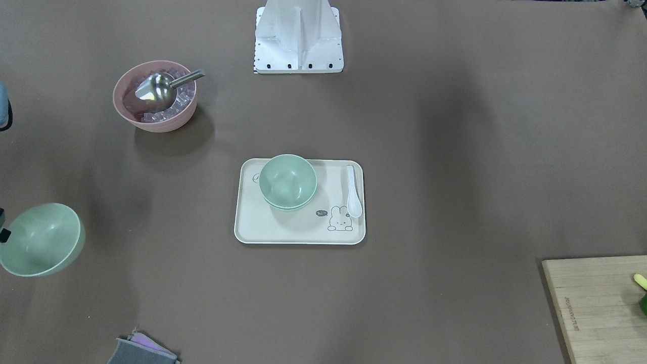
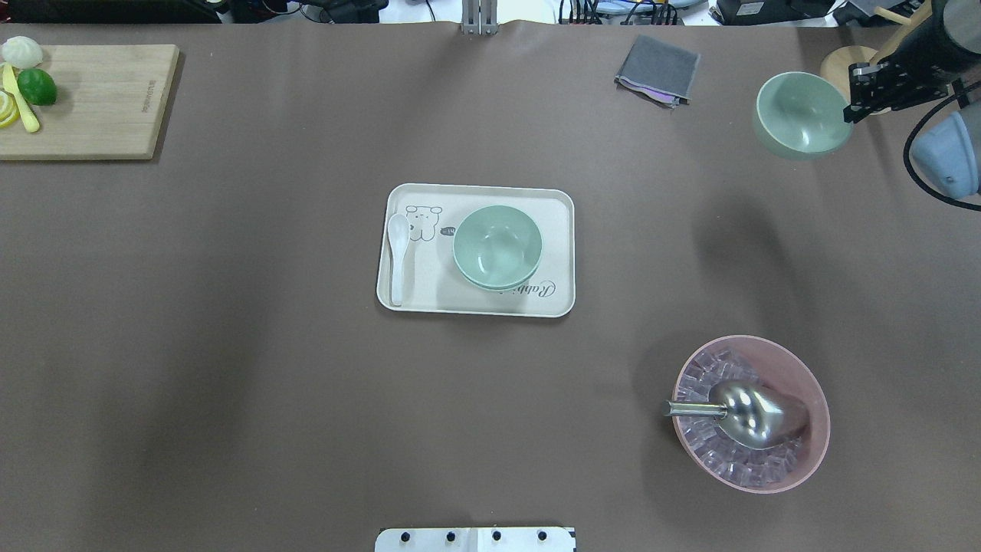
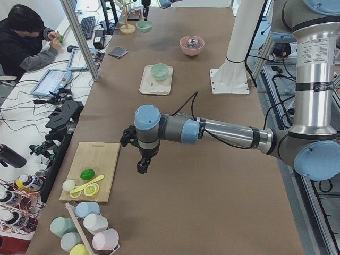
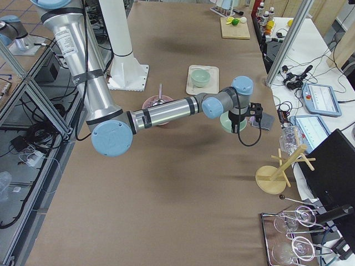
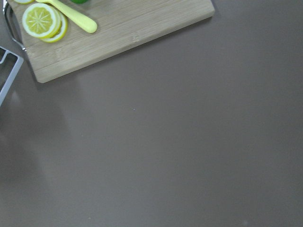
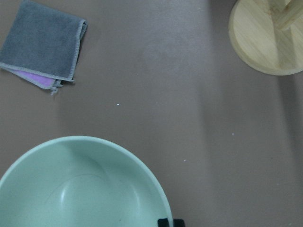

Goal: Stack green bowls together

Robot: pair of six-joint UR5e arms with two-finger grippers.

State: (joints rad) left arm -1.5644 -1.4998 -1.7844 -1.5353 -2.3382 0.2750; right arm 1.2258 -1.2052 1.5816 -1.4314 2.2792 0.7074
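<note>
The brown matte desk (image 2: 230, 345) is carrying a cream rectangular tray (image 2: 429, 295) at centre, holding two nested pale mint-green plastic bowls (image 2: 497, 247). At two o'clock the right pincer (image 2: 849, 115) is clamping a third mint-green bowl (image 2: 801, 113), tilted. Whether the left pincer (image 3: 142, 166) is gaping, I cannot tell.

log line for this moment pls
right pincer: holds bowl by rim, aloft | stack: two bowls on tray | left pincer: above table by board

Green bowls (image 1: 288, 182) smooth matte plastic; scoop (image 1: 154, 91) shiny metal
</note>
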